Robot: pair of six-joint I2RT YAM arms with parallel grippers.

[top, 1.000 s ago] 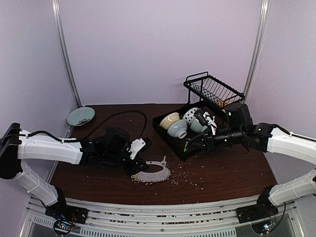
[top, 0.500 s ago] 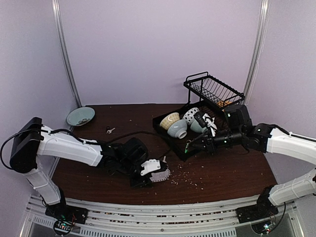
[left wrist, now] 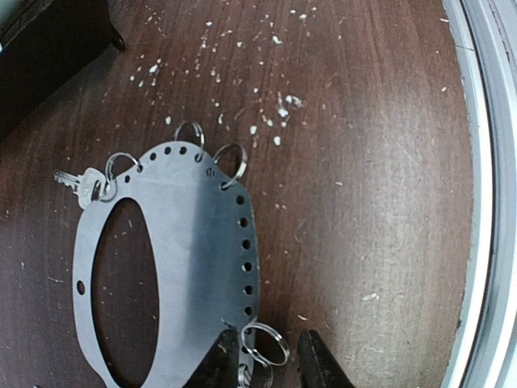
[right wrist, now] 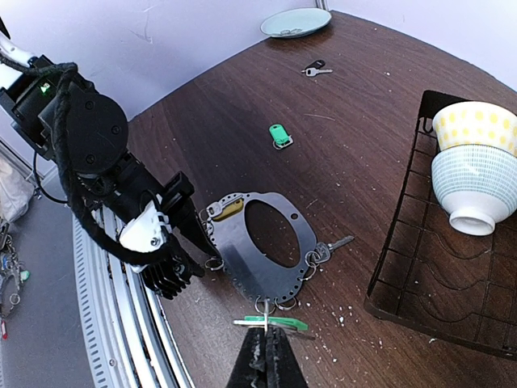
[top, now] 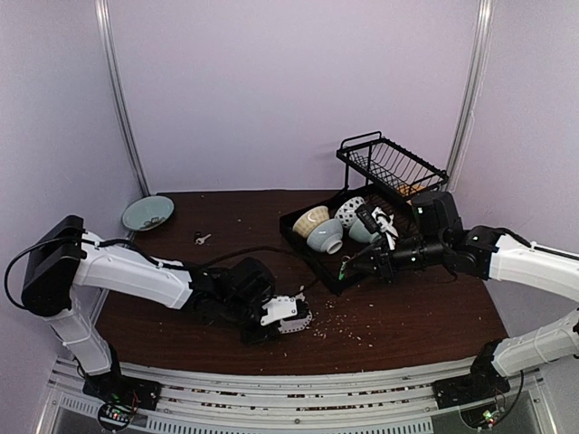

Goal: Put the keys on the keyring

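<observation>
The keyring is a flat grey metal plate (left wrist: 194, 242) with an oval hole, edge holes and small split rings; it lies on the brown table (left wrist: 380, 162). My left gripper (left wrist: 271, 364) is low at its near edge, jaws a little apart, open around one split ring (left wrist: 264, 349). A silver key (left wrist: 74, 182) hangs on another ring. My right gripper (right wrist: 271, 339) hovers to the right of the keyring (right wrist: 242, 259), shut on a green-headed key (right wrist: 275, 324). On the keyring (top: 298, 318) are a yellow-headed key (right wrist: 229, 208) and a silver key (right wrist: 335, 244). Left gripper (top: 274, 318) and right gripper (top: 348, 265) are apart.
A loose green key (right wrist: 279, 135) and a dark-headed key (right wrist: 315, 70) lie farther back. A teal dish (top: 147, 213) sits at the back left. A black tray (top: 308, 246) holds bowls (top: 317, 224), with a wire rack (top: 393, 167) behind. White crumbs scatter the wood.
My left arm swung right and forward from beside the keyring down onto its near edge, its jaws widening then narrowing around a split ring. The right arm stayed put with its key.
</observation>
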